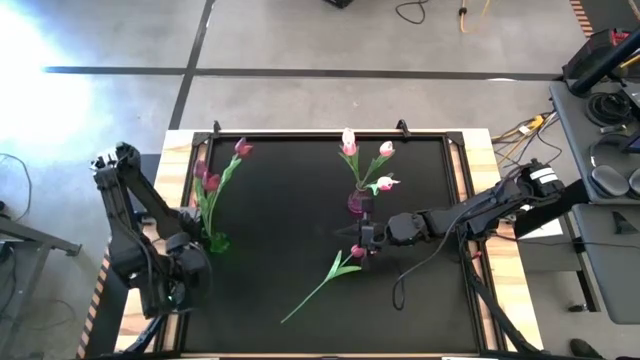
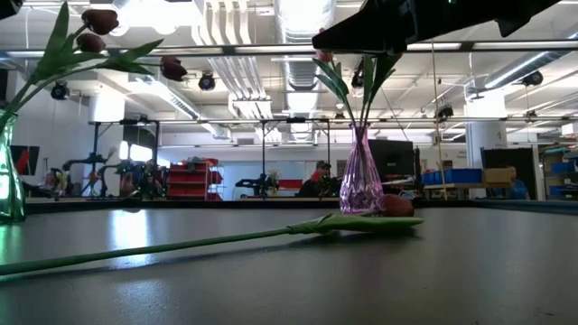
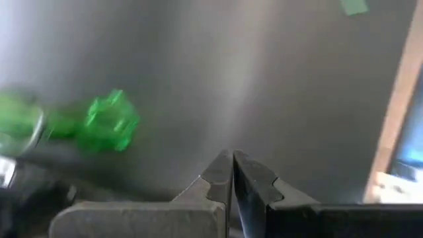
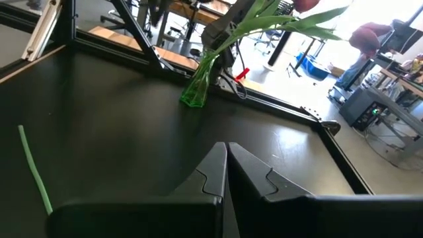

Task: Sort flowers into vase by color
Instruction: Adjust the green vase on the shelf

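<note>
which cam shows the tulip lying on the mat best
The high view: the loose tulip shows whole, head by the right gripper. Low view shows it side-on; right wrist view only a stem piece; left wrist view only a bit of stem.

grey floor point(image 1: 300, 40), red shelves point(image 2: 191, 181)

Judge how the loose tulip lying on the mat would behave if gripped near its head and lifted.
The loose tulip lies flat on the mat. Its long thin stem would probably droop or swing behind the right gripper. It looks light, so lifting should be easy. Pushed sideways, it would more likely slide or pivot than roll, since its leaves spread out.
</note>
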Action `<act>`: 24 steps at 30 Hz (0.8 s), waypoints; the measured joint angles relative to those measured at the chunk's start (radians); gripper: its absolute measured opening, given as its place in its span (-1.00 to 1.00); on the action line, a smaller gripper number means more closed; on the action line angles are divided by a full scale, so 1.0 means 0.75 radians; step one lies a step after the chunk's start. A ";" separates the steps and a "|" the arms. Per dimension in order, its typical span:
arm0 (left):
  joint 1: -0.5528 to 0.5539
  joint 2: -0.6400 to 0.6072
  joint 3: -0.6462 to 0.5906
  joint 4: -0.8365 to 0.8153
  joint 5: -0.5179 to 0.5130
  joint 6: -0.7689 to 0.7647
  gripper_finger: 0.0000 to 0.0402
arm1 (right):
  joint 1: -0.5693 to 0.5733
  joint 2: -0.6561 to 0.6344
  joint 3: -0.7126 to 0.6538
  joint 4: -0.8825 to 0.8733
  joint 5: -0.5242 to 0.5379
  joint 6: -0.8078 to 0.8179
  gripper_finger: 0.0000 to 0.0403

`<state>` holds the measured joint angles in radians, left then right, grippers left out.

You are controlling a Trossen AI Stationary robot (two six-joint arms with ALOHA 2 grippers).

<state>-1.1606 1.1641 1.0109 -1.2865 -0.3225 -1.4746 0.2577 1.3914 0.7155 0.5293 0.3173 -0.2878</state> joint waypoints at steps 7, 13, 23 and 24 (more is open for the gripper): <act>-0.012 -0.009 -0.212 0.024 0.035 -0.311 -1.00 | 0.000 0.001 0.000 0.000 -0.002 0.000 -0.96; 0.030 0.000 -0.357 0.024 0.066 -0.626 -1.00 | 0.000 0.002 -0.001 0.000 -0.002 0.001 -0.96; 0.123 0.150 -0.317 -0.172 0.061 -0.816 -1.00 | 0.000 0.002 -0.001 0.000 -0.002 0.010 -0.96; 0.136 0.161 -0.317 -0.171 0.061 -0.816 -1.00 | 0.000 0.002 -0.001 0.000 -0.003 0.010 -0.96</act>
<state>-1.0586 1.2848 0.7735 -1.4150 -0.2764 -2.0864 0.2577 1.3926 0.7151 0.5293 0.3153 -0.2802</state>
